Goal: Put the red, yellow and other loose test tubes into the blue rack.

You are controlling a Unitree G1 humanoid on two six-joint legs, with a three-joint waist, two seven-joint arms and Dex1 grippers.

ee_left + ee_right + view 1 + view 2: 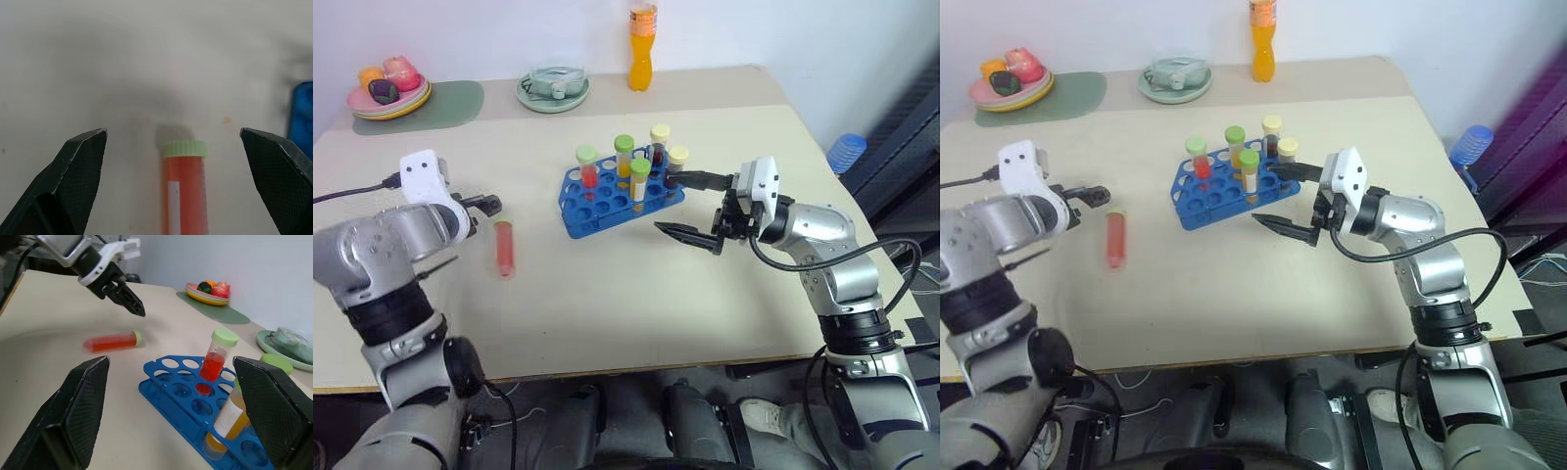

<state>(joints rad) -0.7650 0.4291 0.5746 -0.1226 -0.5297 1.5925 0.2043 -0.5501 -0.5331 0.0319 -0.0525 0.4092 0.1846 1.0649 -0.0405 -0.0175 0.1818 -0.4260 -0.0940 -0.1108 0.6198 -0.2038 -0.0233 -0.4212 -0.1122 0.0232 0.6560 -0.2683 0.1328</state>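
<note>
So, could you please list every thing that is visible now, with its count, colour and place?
Tubes in rack: five, upright; green and cream caps; red, yellow-orange and dark contents.
Loose tube: one, red liquid, green cap, lying on the table left of the rack.
Blue rack: one, table centre.
Orange bottle: one, far edge.
Pale green dish: one, far edge.
Plate of fruit: one, far left corner, on a green mat.
Blue object: one, beyond the table's right edge.
Table: one, beige.
Left gripper: jaws open, near the loose tube.
Right gripper: jaws open, beside the rack.
</note>
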